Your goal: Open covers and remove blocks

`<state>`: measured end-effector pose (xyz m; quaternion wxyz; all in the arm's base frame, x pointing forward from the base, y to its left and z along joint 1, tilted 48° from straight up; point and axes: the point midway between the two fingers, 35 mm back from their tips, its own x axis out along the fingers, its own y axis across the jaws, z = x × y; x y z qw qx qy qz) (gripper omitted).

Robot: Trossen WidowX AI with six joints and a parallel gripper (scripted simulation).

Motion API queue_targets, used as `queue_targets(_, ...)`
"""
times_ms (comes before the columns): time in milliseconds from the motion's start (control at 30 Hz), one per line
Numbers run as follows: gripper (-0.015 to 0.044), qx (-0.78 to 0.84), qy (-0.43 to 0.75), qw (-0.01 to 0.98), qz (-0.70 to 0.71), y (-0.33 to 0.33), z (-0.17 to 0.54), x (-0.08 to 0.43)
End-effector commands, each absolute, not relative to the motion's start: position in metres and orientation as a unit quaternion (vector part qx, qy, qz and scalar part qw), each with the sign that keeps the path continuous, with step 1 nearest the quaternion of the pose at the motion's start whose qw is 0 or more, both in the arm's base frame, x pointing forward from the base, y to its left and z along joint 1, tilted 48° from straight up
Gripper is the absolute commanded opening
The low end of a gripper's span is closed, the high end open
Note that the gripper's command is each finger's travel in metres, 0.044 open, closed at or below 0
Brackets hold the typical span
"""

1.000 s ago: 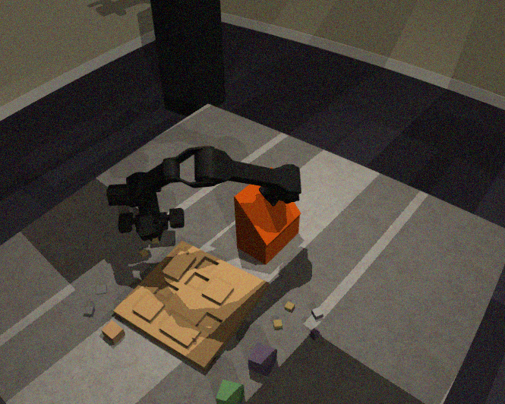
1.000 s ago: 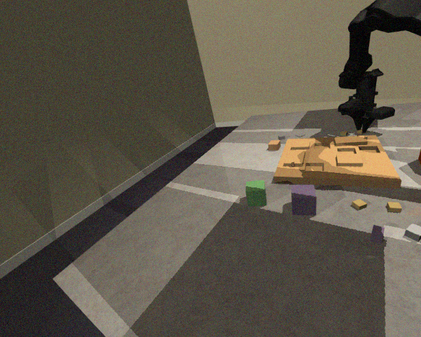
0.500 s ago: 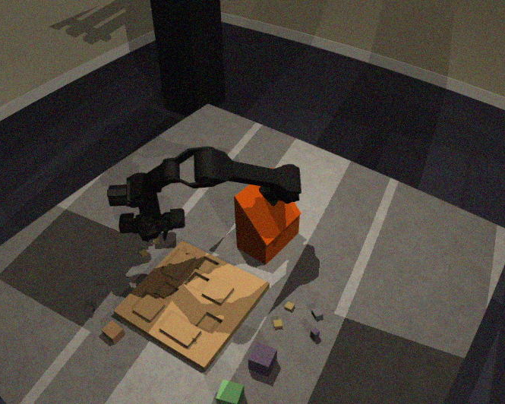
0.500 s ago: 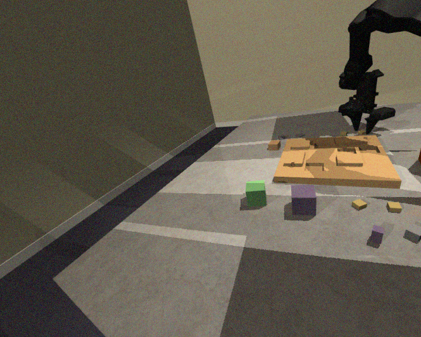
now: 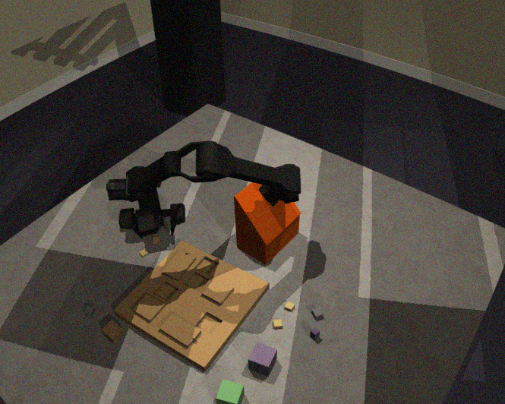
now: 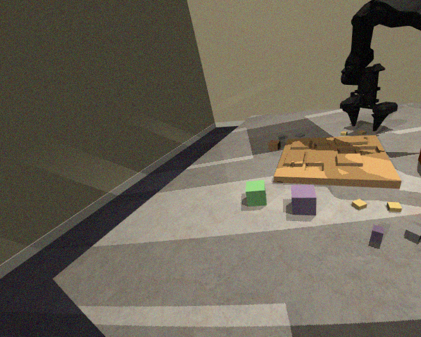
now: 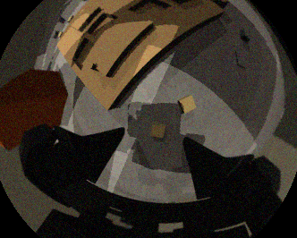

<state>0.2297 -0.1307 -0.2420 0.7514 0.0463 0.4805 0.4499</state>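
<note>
And the jaws [image 5: 156,232] [image 6: 364,127] are wide apart, nothing clamped, hanging just off one corner of the puzzle board [image 5: 244,282] [image 6: 377,170] [image 7: 102,89]! That board lies flat on the tabletop [image 5: 330,369] [image 6: 185,268], one corner pointing in towards the jaws; it looks nearly square, so I can't call a long axis. Down below the open jaws, a small yellow block [image 5: 156,239] [image 6: 362,132] [image 7: 158,131], in shadow, with a second yellow piece [image 5: 143,252] [image 6: 344,133] [image 7: 187,104] near it, on the tabletop. Across the board from the jaws, well apart, sit the purple cube [image 5: 263,356] [image 6: 303,199] and the green cube [image 5: 230,392] [image 6: 256,192], both clear of the board!
</note>
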Motion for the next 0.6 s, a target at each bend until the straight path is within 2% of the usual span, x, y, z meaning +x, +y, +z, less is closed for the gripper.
queue_targets(0,0.044,0.037,0.48,0.755,0.446,-0.147,-0.231,0.232)
queue_targets(567,0.044,0.04,0.48,0.754,0.447,-0.175,-0.202,0.223)
